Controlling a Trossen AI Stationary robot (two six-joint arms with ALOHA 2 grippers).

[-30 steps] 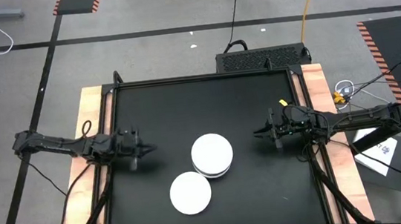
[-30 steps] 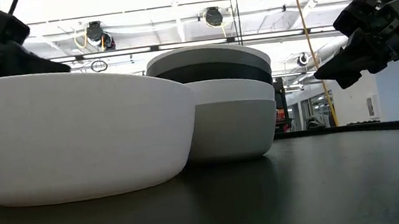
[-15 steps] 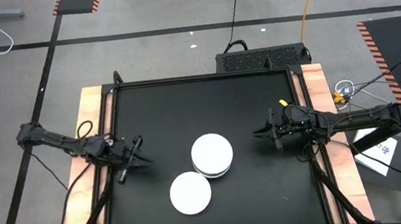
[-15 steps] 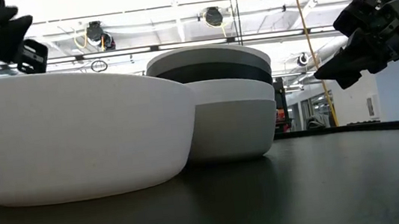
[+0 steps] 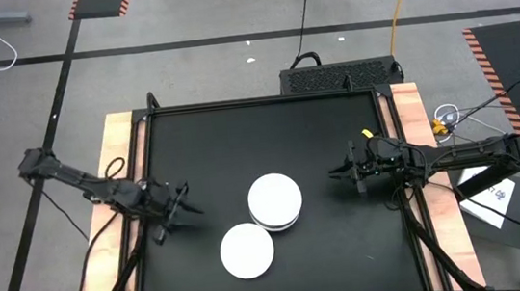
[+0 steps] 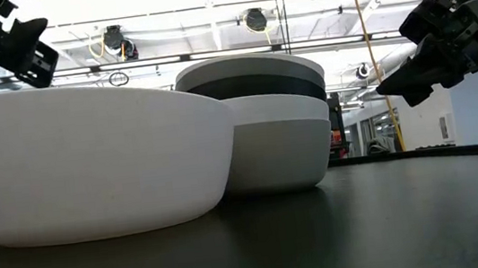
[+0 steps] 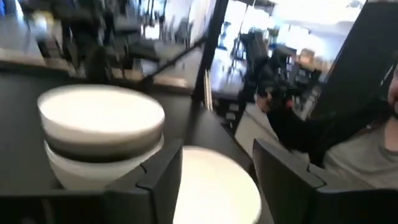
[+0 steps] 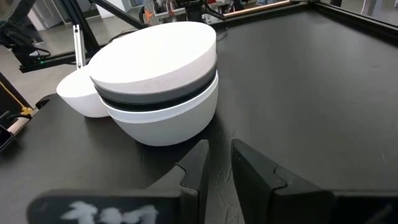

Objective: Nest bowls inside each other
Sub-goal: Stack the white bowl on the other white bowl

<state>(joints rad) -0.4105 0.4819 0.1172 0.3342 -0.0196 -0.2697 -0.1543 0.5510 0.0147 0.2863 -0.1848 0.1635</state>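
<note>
Several bowls stand nested in one stack (image 5: 275,202) at the table's middle: a white one at the bottom, dark and light grey ones in it, a white one on top (image 8: 155,62). A single white bowl (image 5: 247,250) stands on its base just in front and to the left of the stack. My left gripper (image 5: 189,208) is open and empty, above the table left of both. In its wrist view (image 7: 217,180) the single bowl (image 7: 214,186) lies ahead between its fingers. My right gripper (image 5: 339,174) is slightly open and empty, right of the stack.
The black table top (image 5: 259,136) lies bare behind the bowls, framed by wooden side rails (image 5: 117,170). A black box (image 5: 340,75) stands behind the far edge. Cables and papers lie on the floor to the right.
My left gripper has gone a little toward the table's near edge and turned about its wrist, and now points slantwise toward the single white bowl. The bowls and my right arm have kept still.
</note>
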